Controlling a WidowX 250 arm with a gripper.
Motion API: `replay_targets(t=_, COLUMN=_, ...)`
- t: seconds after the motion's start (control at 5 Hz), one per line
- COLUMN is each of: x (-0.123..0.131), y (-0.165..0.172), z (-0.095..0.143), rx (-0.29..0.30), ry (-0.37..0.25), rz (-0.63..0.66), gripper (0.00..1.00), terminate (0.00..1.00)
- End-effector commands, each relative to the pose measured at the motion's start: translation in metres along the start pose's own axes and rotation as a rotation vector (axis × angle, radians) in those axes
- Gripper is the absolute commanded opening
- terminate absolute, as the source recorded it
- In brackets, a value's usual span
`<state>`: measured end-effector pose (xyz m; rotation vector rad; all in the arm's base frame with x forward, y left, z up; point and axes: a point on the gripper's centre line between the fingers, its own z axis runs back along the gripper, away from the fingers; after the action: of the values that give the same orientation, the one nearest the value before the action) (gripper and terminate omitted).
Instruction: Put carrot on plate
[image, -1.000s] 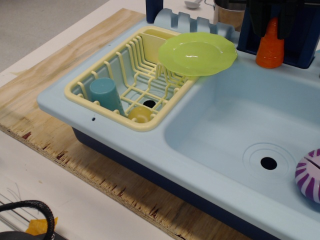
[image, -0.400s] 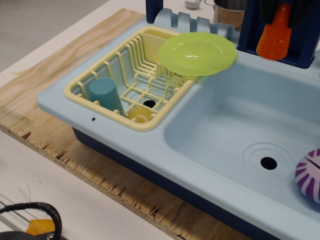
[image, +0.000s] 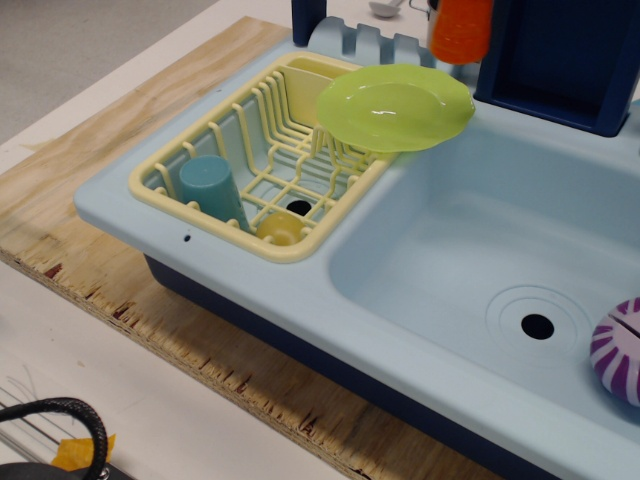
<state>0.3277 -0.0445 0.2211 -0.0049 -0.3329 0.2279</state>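
The orange carrot (image: 461, 30) hangs in the air at the top edge of the view, just behind the far rim of the plate. Its upper part is cut off by the frame. My gripper's fingers are above the top edge and do not show, but the carrot stays aloft as when they were shut on it. The lime-green plate (image: 395, 107) rests tilted on the right corner of the pale yellow dish rack (image: 170, 200), overhanging the sink basin.
The rack holds an upturned teal cup (image: 211, 188) and a small yellow cup (image: 279, 229). The light blue sink basin (image: 450, 250) has a purple striped toy (image: 620, 350) at its right. A dark blue backsplash (image: 560, 60) and a metal pot (image: 436, 30) stand behind.
The carrot has been lifted off the sink's back ledge and carried up and to the left, from in front of the backsplash to just behind the plate. The gripper has left the view.
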Motion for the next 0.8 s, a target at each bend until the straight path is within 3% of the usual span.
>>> replay_targets(t=0.0, x=0.009, y=0.027, z=-0.001, rx=-0.038, ry=-0.020, rz=0.020, gripper=0.00, terminate=0.00)
replay_targets(t=0.2, x=0.008, y=0.028, z=-0.012, rx=-0.078, ry=0.000, rz=0.017, gripper=1.00, terminate=0.00)
replay_targets(t=0.4, x=0.005, y=0.025, z=-0.023, rx=-0.131, ry=0.017, rz=0.034, gripper=1.00, terminate=0.00)
replay_targets(t=0.6, x=0.001, y=0.021, z=-0.023, rx=-0.145, ry=0.003, rz=0.053, gripper=1.00, terminate=0.00)
